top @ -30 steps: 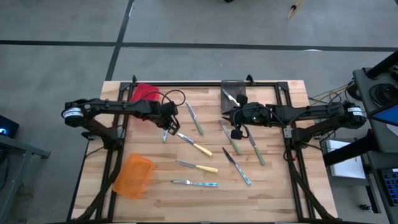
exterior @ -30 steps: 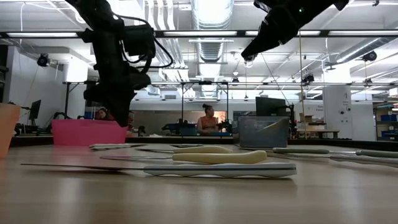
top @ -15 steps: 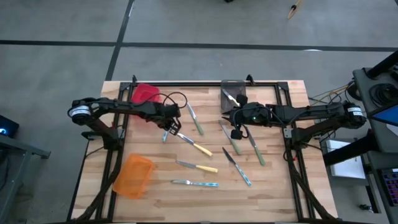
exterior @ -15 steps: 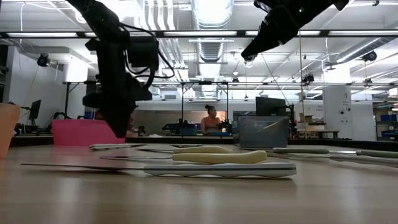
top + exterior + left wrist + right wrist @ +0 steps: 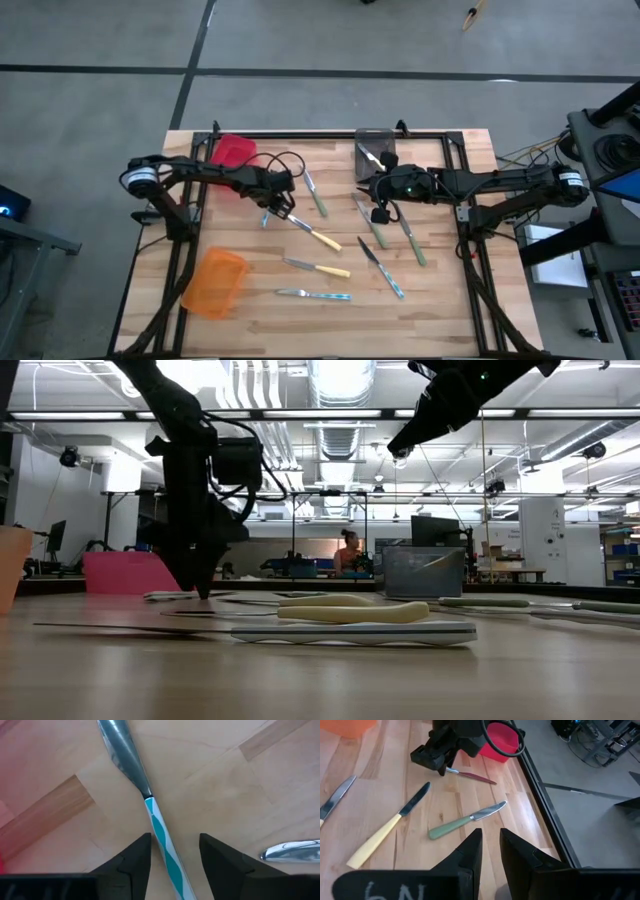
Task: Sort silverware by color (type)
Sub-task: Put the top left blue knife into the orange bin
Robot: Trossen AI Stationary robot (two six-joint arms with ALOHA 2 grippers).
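Blue-handled knife (image 5: 162, 832) lies between my left gripper (image 5: 172, 857) fingers, spread apart, centre-bottom of frame. Risk: off-centre close, handle skids. Right gripper (image 5: 490, 851) nearly together, empty.

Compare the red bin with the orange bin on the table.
The red bin sits at the table's far edge behind the left arm; the orange bin lies at the near left corner. The red bin looks smaller in the high view; the orange bin looks longer and is angled to the table edges. Both show no knives inside.
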